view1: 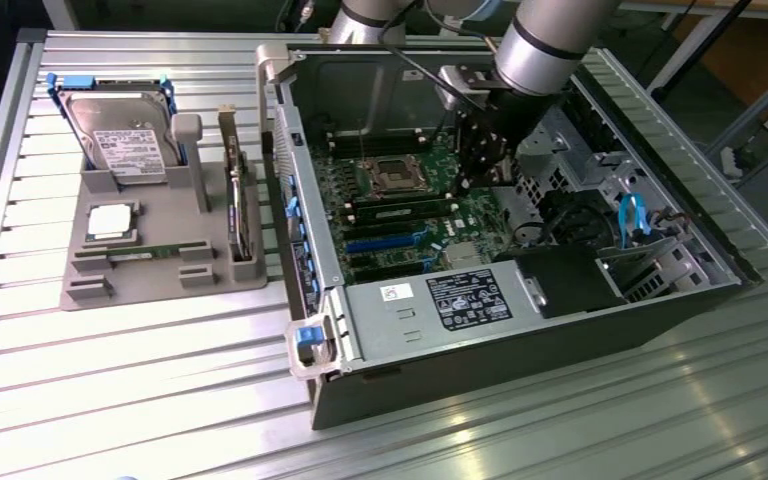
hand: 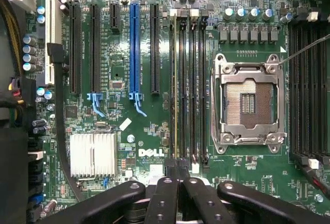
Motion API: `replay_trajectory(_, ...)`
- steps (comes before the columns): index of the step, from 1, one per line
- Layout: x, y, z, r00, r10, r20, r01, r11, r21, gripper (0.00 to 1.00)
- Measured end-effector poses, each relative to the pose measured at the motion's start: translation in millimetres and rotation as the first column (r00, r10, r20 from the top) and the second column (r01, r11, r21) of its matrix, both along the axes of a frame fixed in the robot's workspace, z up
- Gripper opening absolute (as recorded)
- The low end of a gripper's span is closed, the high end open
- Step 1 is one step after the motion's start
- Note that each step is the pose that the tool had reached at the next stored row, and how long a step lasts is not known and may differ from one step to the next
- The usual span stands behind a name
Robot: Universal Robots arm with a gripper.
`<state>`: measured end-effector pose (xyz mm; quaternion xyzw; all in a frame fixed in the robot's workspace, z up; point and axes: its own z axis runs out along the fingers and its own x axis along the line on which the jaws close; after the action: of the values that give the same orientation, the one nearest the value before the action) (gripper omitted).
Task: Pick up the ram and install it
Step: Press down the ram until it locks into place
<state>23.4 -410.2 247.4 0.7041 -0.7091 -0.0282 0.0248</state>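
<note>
A thin green ram stick (hand: 175, 79) stands edge-on in the memory slot furthest from the CPU socket; in the exterior view this ram (view1: 404, 211) lies just below the socket. My gripper (hand: 178, 171) is shut, its dark fingers (hand: 165, 195) pressed together right at one end of that stick, with nothing visible between them. In the exterior view the gripper (view1: 484, 178) reaches down into the open computer case (view1: 284, 200), at the slot row's end towards that view's right. Another narrow green stick (view1: 144, 250) lies in the grey holder (view1: 157, 285) outside the case.
The holder also carries a hard drive (view1: 124, 145), a square silver CPU chip (view1: 111, 222) and an upright expansion card (view1: 235, 200). Beside the slots are the open CPU socket (hand: 249, 101), neighbouring empty memory slots (hand: 193, 79), a silver heatsink (hand: 93, 154) and the power supply (view1: 458, 297).
</note>
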Motion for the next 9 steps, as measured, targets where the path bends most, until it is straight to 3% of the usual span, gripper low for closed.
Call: replay_trajectory(9, -0.2, 0.0, -4.4, 1.0000, 0.000, 0.0000, 0.000, 1.0000, -0.0001, 0.09)
